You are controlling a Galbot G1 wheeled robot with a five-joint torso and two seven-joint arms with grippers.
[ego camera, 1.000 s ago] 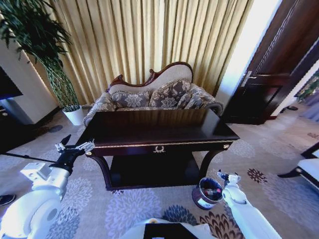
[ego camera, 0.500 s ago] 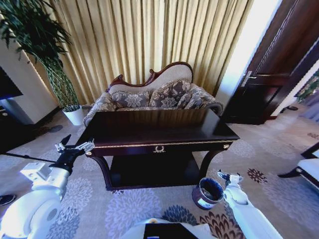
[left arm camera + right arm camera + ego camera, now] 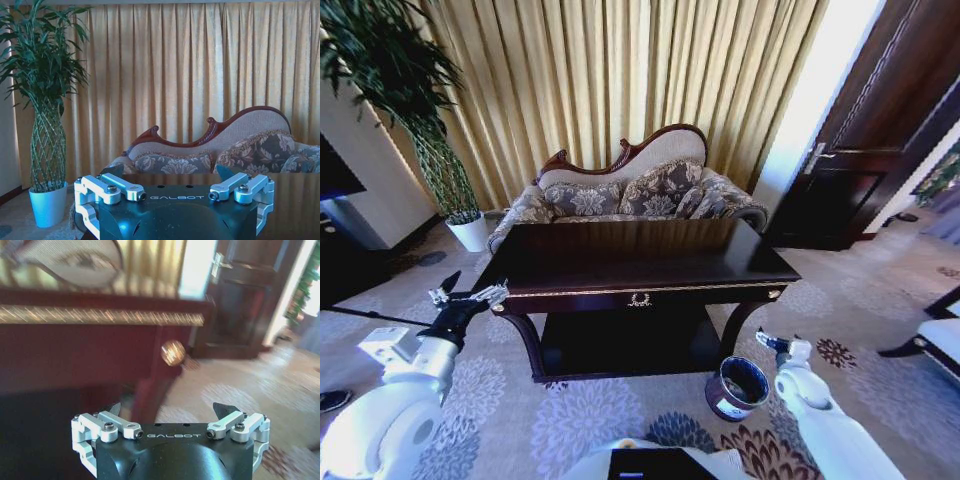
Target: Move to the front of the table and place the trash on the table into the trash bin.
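Observation:
The dark glossy table [image 3: 620, 262] with gold trim stands straight ahead, its top bare; the trash is out of view. On the carpet by the table's right front leg sits the round dark trash bin [image 3: 737, 388]. My right gripper [image 3: 775, 343] hangs open and empty just right of the bin and above its rim; its wrist view shows the spread right gripper [image 3: 168, 410] facing the table's gold-trimmed edge [image 3: 100, 315]. My left gripper [image 3: 470, 297] is open and empty at the table's left front corner. The left gripper [image 3: 167, 172] looks across the table top [image 3: 295, 200].
A floral sofa [image 3: 630, 190] stands behind the table before gold curtains. A tall plant in a white pot [image 3: 470, 232] is at the back left, a dark door [image 3: 865, 150] at the right. A chair edge [image 3: 940, 335] juts in at far right.
My right arm has swung a little to the right and upward, away from the bin's opening. The left arm and the table stand as before.

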